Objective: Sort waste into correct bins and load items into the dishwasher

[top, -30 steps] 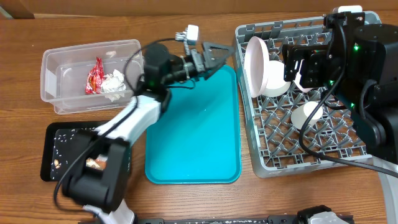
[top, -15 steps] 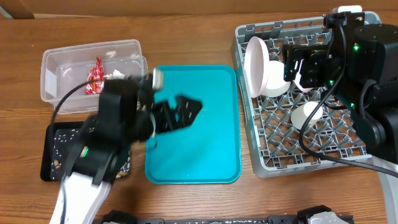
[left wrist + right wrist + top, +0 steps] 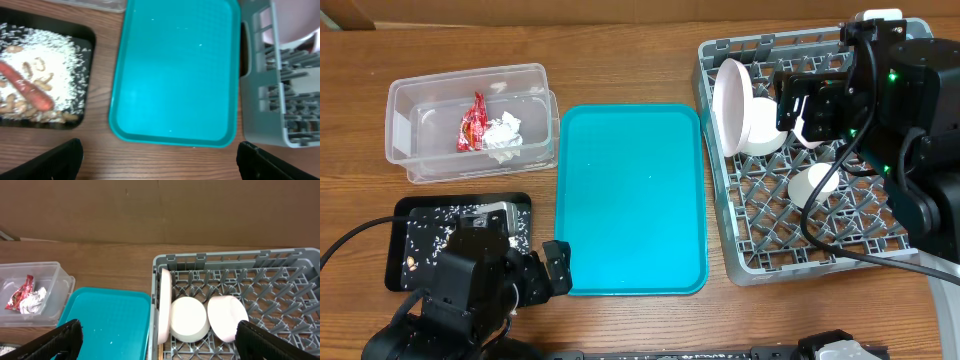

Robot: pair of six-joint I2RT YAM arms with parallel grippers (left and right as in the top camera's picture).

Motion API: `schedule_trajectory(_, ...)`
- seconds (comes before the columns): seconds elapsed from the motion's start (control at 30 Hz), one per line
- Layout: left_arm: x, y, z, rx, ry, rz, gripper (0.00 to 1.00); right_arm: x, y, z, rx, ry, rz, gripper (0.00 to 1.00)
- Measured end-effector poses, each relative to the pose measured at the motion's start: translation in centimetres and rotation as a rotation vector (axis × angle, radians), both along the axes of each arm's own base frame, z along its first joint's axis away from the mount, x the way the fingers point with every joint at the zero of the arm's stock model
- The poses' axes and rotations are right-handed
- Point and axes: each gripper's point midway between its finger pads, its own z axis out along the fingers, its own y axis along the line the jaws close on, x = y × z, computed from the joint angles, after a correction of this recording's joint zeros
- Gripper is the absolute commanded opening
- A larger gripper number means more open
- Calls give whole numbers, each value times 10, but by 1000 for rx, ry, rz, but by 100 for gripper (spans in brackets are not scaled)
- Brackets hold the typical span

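Note:
The clear tub [image 3: 410, 160] at back left holds the red wrapper [image 3: 473, 122] and the white napkin [image 3: 503, 133]. The black tray [image 3: 405, 215] holds rice [image 3: 47, 75], the orange stick [image 3: 27, 92] and brown scraps. The grey rack [image 3: 745, 255] holds the upright plate [image 3: 730, 95], a white bowl [image 3: 189, 318], a pinkish bowl [image 3: 227, 317] and the cup [image 3: 815, 182]. My left gripper [image 3: 557, 268] [image 3: 159, 152] is open and empty, above the table's front left part. My right gripper [image 3: 798, 105] [image 3: 157, 330] is open and empty, above the rack. I see no chopsticks.
The teal serving tray [image 3: 630, 200] lies between the black tray and the rack, with only a few specks on it. My left arm's body covers the front part of the black tray in the overhead view. A cardboard wall stands behind the table.
My left arm has pulled back from above the tub and the teal tray to the front left of the table. The right arm has not moved.

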Motion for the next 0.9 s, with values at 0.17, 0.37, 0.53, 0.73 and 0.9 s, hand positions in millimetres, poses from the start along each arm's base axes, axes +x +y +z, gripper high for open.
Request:
schedule_trajectory(0.17,-7,6,-6,36,33,4,100,0,0,0,0,0,0,100)
schedule_trajectory(0.37,13,11,8,80,-75,12,100,0,0,0,0,0,0,100)
schedule_trajectory(0.53,48,4,44,168,-312,-107,100,0,0,0,0,0,0,100)
schedule_trajectory(0.73,65,20,56,260,-496,-135,100,0,0,0,0,-1,0,100)
schedule_trajectory(0.9,61,28,41,292,-611,-139,100,0,0,0,0,0,0,100)
